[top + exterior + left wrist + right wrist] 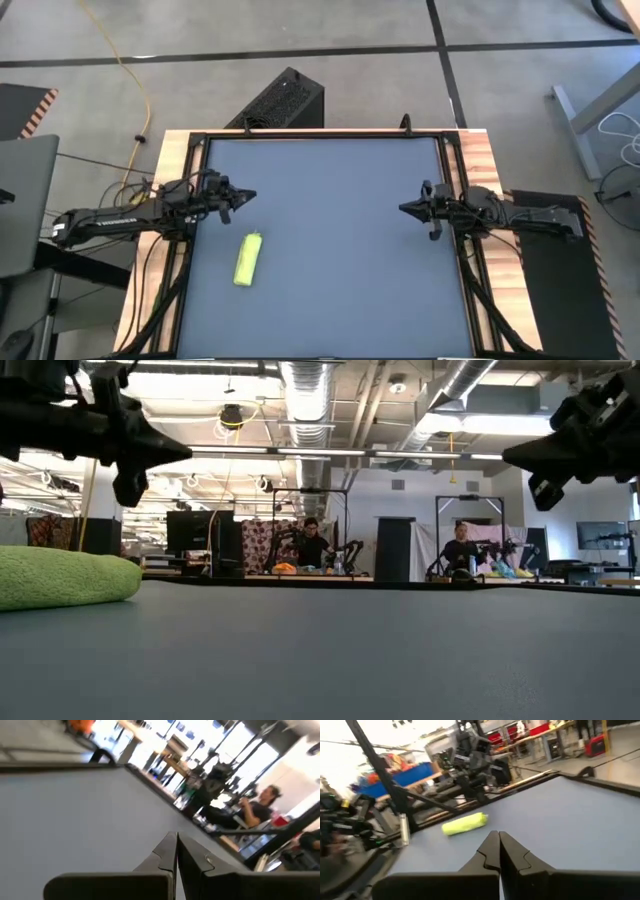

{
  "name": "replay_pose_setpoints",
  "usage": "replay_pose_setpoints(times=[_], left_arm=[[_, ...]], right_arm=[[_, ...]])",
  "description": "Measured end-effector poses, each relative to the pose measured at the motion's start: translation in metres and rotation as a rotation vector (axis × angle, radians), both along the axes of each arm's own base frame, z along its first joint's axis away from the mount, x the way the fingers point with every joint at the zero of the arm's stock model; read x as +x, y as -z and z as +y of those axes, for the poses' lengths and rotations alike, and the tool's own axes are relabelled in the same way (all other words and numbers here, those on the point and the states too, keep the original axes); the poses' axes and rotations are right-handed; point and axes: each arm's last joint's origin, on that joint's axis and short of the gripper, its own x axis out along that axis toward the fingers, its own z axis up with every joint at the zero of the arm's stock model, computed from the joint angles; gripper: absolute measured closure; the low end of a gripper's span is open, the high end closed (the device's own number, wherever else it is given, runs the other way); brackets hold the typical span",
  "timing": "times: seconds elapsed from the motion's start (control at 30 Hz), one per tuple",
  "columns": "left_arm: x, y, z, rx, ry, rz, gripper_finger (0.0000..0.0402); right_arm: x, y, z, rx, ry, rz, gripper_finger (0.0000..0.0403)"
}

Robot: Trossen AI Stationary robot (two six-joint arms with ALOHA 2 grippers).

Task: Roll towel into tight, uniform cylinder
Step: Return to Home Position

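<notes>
- Your towel (pixel 248 259) is rolled into a short lime tube, lying flat on the left side of the blue-grey mat (pixel 330 120).
- Your left tool (pixel 250 197) hangs above the mat near the towel but clear of it. Its fingers (pixel 167 852) are pinched together with nothing between them.
- Your right tool (pixel 403 208) hovers by the mat's right edge, well apart from the towel. Its fingers (pixel 492 851) are narrow too, tips touching, and empty.
- The wooden table (pixel 485 160) shows around the mat.
</notes>
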Motion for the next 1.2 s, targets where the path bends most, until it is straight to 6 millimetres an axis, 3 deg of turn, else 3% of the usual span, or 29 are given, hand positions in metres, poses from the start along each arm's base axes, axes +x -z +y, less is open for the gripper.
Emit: replay_pose_setpoints(times=[0.2, 0.43, 0.6, 0.77, 0.9, 1.1, 1.2], left_arm=[[-0.001, 0.01, -0.001, 0.017, 0.025, -0.075, 0.0401], [0.0, 0.031, -0.002, -0.042, 0.064, 0.049, 0.0401], [0.001, 0.029, -0.005, 0.088, 0.194, 0.055, 0.0401], [0.001, 0.025, -0.006, 0.335, 0.217, 0.043, 0.0401], [0.001, 0.03, -0.006, 0.404, 0.221, 0.113, 0.0401], [-0.002, 0.053, -0.005, 0.344, 0.189, 0.351, 0.0401], [-0.002, 0.053, -0.005, 0.309, 0.202, 0.366, 0.0401]], right_arm=[[0.001, 0.002, -0.009, -0.082, 0.057, 0.008, 0.0387], [0.001, 0.004, -0.015, -0.121, 0.114, 0.038, 0.0377], [0.001, 0.005, -0.016, -0.121, 0.129, 0.039, 0.0355], [0.001, 0.005, -0.017, -0.121, 0.131, 0.041, 0.0353], [0.001, 0.005, -0.017, -0.122, 0.132, 0.041, 0.0353], [0.001, 0.005, -0.017, -0.123, 0.132, 0.042, 0.0352], [0.001, 0.005, -0.017, -0.122, 0.133, 0.043, 0.0352]])
